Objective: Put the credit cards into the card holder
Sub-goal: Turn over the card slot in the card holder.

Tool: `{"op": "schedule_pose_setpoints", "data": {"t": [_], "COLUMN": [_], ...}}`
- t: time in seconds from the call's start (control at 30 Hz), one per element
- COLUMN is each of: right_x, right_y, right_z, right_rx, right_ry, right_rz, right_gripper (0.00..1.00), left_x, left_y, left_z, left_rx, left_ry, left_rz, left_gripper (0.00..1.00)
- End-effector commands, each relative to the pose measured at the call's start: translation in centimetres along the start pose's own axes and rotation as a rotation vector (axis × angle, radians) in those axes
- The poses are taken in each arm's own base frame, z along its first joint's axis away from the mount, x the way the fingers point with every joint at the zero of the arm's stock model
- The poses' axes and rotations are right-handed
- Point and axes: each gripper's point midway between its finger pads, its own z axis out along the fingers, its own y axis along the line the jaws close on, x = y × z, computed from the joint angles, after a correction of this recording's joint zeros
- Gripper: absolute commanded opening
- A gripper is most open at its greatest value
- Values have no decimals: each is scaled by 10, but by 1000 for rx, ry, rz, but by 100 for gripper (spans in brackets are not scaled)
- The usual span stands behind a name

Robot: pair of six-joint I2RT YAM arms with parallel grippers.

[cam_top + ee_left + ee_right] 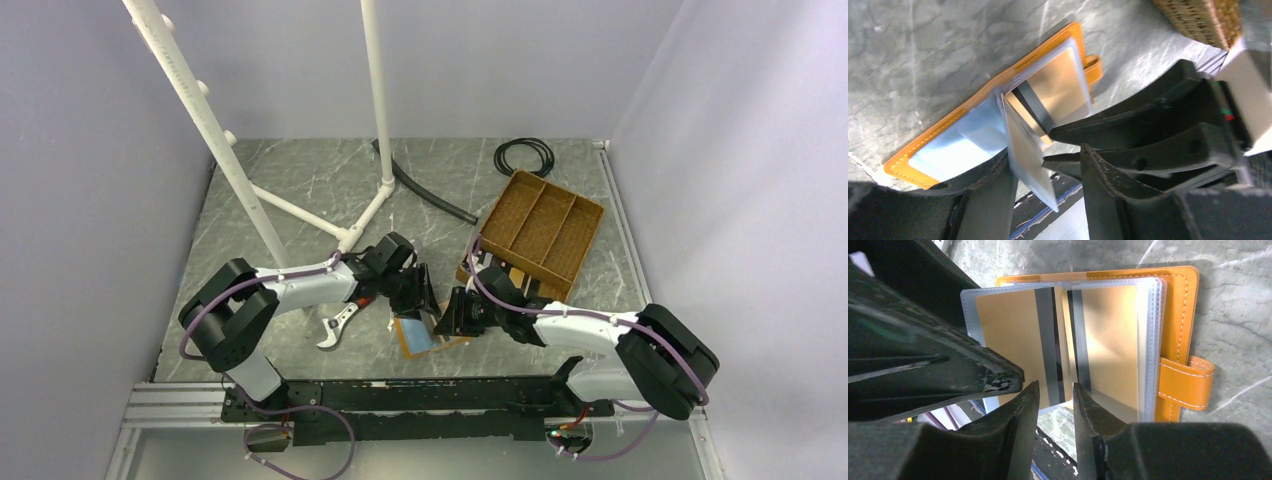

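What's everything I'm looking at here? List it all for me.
table: one, grey marbled, under everything
pipe frame: one, white, back left
hose: one, black, back middle
cable coil: one, black, behind the tray
tray: one, brown, divided, right of centre
card holder: one, orange, lying open between the grippers
cards: two showing, tan with a dark stripe, in its clear sleeves
metal tool: one, silvery, left of the card holder
left gripper: black, open, at the holder's left
right gripper: black, open, at the holder's right
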Motion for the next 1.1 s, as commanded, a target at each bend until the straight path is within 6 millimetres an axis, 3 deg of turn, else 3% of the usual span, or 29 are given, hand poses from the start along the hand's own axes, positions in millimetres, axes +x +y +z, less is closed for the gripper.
{"op": "schedule_pose_setpoints", "data": {"t": [0.0, 0.27, 0.7, 1.07], "right_x": [-3, -15, -15, -9], "right_y": [6, 19, 47, 39], "right_z": [-6, -25, -23, -10], "right_rx": [-27, -72, -212, -157], "right_ry": [-9, -80, -72, -38], "right_rz": [-29, -184, -189, -195], "right_gripper": [37, 55, 56, 55], "left_x": [-16, -12, -12, -15], "left_y": [-35, -29, -30, -36], "left_z": [-15, -17, -14, -14], "left_rx": [65, 47, 47, 60], "left_ry": [-46, -42, -23, -25], "left_rz": [70, 69, 78, 86], "left_gripper": [53, 56, 56, 56]}}
